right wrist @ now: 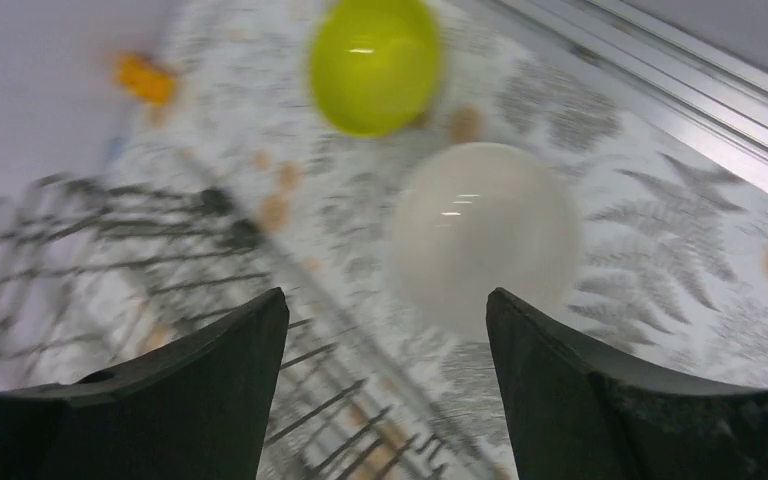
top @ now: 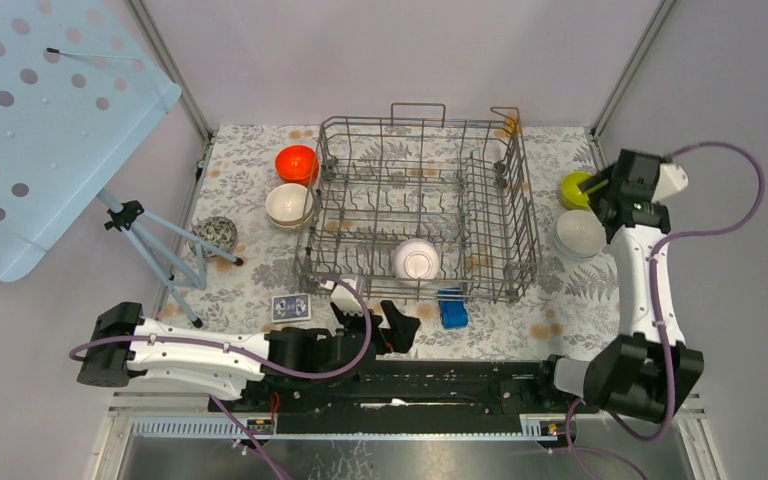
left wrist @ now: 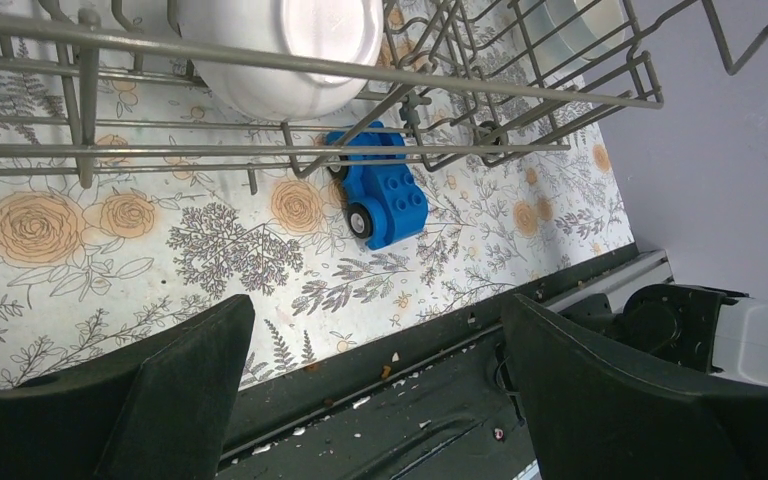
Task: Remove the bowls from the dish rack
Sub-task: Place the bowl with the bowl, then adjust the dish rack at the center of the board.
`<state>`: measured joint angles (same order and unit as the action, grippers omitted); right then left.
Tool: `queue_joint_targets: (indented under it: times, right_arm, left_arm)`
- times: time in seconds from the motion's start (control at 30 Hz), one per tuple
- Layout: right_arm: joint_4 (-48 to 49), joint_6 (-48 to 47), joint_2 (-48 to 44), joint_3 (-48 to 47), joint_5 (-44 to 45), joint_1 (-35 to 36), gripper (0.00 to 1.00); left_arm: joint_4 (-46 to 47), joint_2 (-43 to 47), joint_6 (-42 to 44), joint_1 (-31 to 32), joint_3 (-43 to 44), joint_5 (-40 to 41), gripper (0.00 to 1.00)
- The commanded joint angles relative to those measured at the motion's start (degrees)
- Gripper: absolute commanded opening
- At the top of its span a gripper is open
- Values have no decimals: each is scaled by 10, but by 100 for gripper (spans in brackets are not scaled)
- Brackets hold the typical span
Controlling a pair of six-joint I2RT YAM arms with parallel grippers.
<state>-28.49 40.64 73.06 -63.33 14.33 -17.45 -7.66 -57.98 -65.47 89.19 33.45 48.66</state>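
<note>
The grey wire dish rack (top: 480,200) stands mid-table, with one white bowl (top: 416,260) propped on its side at the front row. This bowl (left wrist: 280,50) also shows behind the rack wires (left wrist: 260,62) in the left wrist view. An orange-red bowl (top: 296,163) and a beige bowl (top: 289,204) sit on the mat left of the rack. Right of it lie a yellow-green bowl (top: 577,188) (right wrist: 373,62) and a white bowl (top: 580,233) (right wrist: 485,235). My right gripper (top: 603,198) (right wrist: 387,330) hovers above these two, open and empty. My left gripper (top: 385,325) (left wrist: 375,340) is open at the near edge, in front of the rack.
A blue toy car (top: 452,308) (left wrist: 380,190) lies against the rack's front. A speckled ball (top: 216,235), a tripod (top: 155,245) and a card box (top: 290,307) occupy the left side. A perforated blue panel (top: 30,110) overhangs the far left.
</note>
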Motion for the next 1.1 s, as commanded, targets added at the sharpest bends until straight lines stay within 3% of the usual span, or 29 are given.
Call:
queue_joint_targets:
  times: [0.0,0.07,0.2,0.33,0.47,0.63,0.7,0.83,1.07]
  right_arm:
    - [-2,-41,-51,-113,11,98,80]
    - [-12,-66,-41,-150,-18,141,81]
    - [-49,-115,-12,-206,18,246,89]
    - [-62,-132,23,-216,-33,257,96]
    - [-83,-150,67,-219,-37,267,97]
    - [-57,-153,68,-172,-23,267,95]
    - [-52,-148,68,-160,-33,267,91]
    - [-42,-144,56,-130,-41,267,80]
    - [-33,-138,3,-76,-46,267,40]
  left_arm:
    - [-39,13,18,-2,49,23,99]
    - [-79,19,11,-2,61,40,99]
    - [-173,27,-16,-2,86,79,99]
    - [-262,35,-54,-2,100,105,99]
    - [-352,37,-120,-2,103,134,99]
    - [-396,19,-151,-13,108,159,99]
    - [-386,6,-139,-32,110,157,99]
    - [-283,-10,-17,-112,105,85,99]
    - [-124,-17,81,-195,84,2,99]
